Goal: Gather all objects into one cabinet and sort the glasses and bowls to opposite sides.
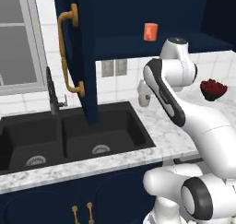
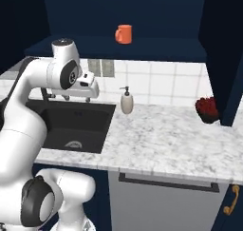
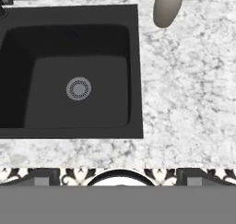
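An orange-red glass (image 1: 150, 32) (image 2: 123, 34) stands alone on the lower shelf of the open dark blue upper cabinet (image 2: 118, 48). A small dark bowl heaped with red fruit (image 1: 213, 89) (image 2: 207, 110) sits on the marble counter at the far right, near the wall. My gripper (image 1: 144, 103) (image 2: 83, 98) hangs high over the right edge of the sink, pointing straight down. It is open and holds nothing. It is well below and left of the glass and far from the bowl.
Below the hand lies a black double sink (image 3: 69, 71) (image 1: 78, 135) with a dark faucet (image 1: 53, 91). A cream soap dispenser (image 2: 126, 101) (image 3: 168, 6) stands by the wall. The open cabinet door (image 1: 78, 52) with its gold handle juts out over the sink. Marble counter (image 2: 166, 139) stretches right.
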Available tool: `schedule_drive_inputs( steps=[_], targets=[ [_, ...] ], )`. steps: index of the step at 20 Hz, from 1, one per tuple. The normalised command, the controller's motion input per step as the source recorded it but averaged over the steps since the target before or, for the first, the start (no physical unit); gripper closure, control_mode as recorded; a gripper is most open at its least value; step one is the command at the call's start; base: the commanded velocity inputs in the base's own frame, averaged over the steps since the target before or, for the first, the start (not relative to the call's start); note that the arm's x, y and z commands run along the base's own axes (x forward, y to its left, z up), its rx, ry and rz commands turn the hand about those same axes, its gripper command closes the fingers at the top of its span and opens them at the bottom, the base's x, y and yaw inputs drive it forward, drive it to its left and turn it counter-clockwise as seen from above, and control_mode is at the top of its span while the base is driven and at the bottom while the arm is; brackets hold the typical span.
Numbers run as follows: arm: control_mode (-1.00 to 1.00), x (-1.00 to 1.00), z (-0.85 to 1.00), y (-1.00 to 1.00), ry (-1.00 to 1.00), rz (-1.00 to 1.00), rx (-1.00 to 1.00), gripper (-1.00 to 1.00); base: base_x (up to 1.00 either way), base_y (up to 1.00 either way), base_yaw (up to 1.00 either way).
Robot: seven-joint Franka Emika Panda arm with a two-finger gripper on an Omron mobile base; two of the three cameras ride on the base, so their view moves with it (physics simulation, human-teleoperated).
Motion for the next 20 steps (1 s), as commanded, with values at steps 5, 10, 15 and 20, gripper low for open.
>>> schedule_drive_inputs(
  steps=[5, 10, 15, 20],
  targets=[
    [1.00, 0.00, 0.00, 0.00, 0.00, 0.00, 0.00, -1.00, 0.04, -0.88, 0.08],
    [1.00, 0.00, 0.00, 0.00, 0.00, 0.00, 0.00, -1.00, 0.11, -0.18, 0.03],
    [1.00, 0.00, 0.00, 0.00, 0.00, 0.00, 0.00, -1.00, 0.71, 0.45, 0.00],
    [1.00, 0.00, 0.00, 0.00, 0.00, 0.00, 0.00, -1.00, 0.49, 0.22, 0.00]
  ],
)
